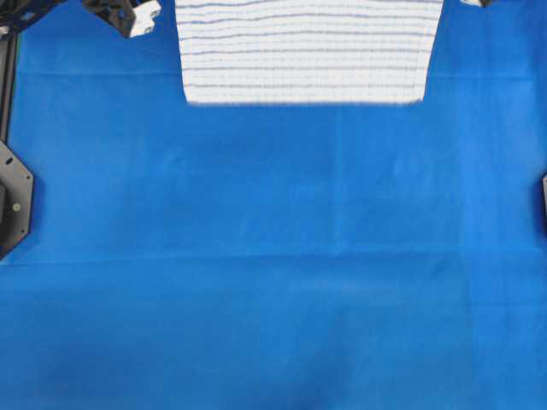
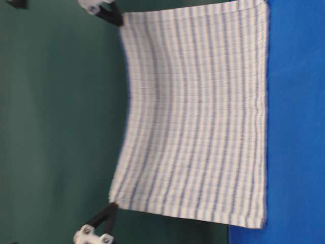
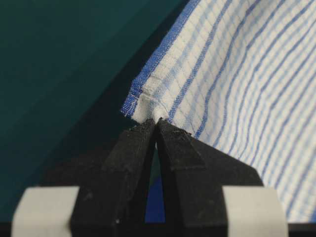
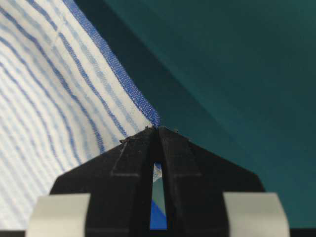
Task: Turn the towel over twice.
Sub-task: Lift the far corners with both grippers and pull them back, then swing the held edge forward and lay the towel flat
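The towel (image 1: 308, 51), white with dark-blue and pale-blue stripes, hangs as a flat sheet at the far side of the table. Its lower edge reaches the blue sheet (image 1: 273, 256). In the table-level view the towel (image 2: 203, 117) is stretched between two black grippers, one pinching each upper corner. My left gripper (image 3: 157, 123) is shut on a hemmed corner of the towel (image 3: 237, 74). My right gripper (image 4: 158, 129) is shut on the opposite corner, with the towel (image 4: 44, 98) falling away to its left. The left gripper (image 1: 141, 17) shows beside the towel's upper left in the overhead view.
A plain blue sheet (image 2: 297, 127) covers the whole table in front of the towel. Black frame parts stand at the left edge (image 1: 13, 196) and the right edge (image 1: 544, 201). A dark green backdrop (image 2: 56, 122) lies behind the towel.
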### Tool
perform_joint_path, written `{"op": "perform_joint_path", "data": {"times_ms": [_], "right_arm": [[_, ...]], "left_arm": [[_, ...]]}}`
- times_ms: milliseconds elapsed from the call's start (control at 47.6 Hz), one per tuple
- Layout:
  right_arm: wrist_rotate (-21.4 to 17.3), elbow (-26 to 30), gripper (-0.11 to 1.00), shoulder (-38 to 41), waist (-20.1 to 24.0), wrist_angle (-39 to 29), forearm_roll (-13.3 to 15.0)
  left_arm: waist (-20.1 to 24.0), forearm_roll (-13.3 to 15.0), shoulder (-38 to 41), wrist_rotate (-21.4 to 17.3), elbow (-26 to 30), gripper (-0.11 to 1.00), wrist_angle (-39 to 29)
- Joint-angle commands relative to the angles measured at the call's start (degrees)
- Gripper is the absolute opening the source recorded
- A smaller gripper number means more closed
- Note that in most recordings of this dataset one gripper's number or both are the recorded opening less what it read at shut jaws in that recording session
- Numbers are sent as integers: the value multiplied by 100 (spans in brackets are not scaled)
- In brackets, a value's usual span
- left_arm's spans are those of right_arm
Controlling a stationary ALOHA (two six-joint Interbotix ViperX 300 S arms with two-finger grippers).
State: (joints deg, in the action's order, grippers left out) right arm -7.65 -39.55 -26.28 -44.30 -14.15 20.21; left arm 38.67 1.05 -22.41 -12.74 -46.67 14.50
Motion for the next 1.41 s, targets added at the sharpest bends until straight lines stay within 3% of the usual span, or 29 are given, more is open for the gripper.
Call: {"op": "perform_joint_path", "data": {"times_ms": [0, 252, 567, 840, 1113, 1385], "right_arm": [[9, 53, 5, -404, 141, -114, 18], [-105, -202, 5, -1257, 773, -677, -18], [-290, -563, 5, -1661, 2188, -1696, -483], [-923, -1037, 5, -1608, 3305, -1802, -721], [-1749, -1512, 5, -1292, 4289, -1775, -721], [-2435, -1854, 5, -729, 4808, -1143, -721]], "left_arm": [[-79, 0, -360, 0, 35, 2, -62], [-475, 9, -976, 149, -299, 2, -316], [-1485, 9, -1635, 396, -729, 2, -1406], [-2461, 0, -1740, 896, -1081, 2, -1854], [-3278, 9, -1274, 1336, -1644, 2, -1441], [-4271, 0, -44, 1723, -1907, 2, -519]]}}
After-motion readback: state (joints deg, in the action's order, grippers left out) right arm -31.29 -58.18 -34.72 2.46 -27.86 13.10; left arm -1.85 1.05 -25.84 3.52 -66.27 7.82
